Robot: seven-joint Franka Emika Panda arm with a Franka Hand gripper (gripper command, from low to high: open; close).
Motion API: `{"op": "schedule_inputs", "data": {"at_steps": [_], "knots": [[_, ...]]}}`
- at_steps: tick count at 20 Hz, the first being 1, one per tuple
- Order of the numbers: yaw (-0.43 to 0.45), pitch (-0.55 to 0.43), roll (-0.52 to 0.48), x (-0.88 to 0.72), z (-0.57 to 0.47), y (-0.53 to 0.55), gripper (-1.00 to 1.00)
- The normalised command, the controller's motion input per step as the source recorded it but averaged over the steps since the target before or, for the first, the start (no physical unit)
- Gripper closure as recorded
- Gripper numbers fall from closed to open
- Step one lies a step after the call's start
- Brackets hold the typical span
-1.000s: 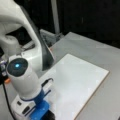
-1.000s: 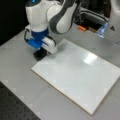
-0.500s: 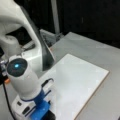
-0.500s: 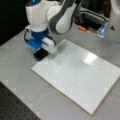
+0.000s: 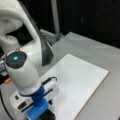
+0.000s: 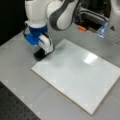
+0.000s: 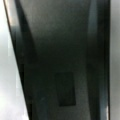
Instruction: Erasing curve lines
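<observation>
Your arm bent low over the board's (image 6: 77,77) left corner, pincer (image 6: 42,53) at a black eraser (image 6: 39,54) there; you could not tell its grip. The flat white board lay on the grey worktop (image 6: 17,75); no curve lines showed.

No curve lines show on the white board (image 6: 82,75) (surface plain)

grey table (image 6: 17,62) | orange obj (image 6: 81,28) far edge | perforated black mat (image 6: 15,107) front corner
</observation>
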Motion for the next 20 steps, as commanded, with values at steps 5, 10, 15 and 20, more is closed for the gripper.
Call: {"op": "schedule_inputs", "data": {"at_steps": [5, 10, 15, 20], "knots": [[-0.049, 0.144, -0.157, 0.24, 0.35, 0.13, -1.00], [0.143, 0.245, -0.031, -0.03, 0.35, 0.36, -1.00], [0.299, 0.181, 0.175, -0.21, 0.19, 0.42, -1.00], [0.186, -0.003, 0.240, -0.26, -0.03, 0.37, -1.00]]}}
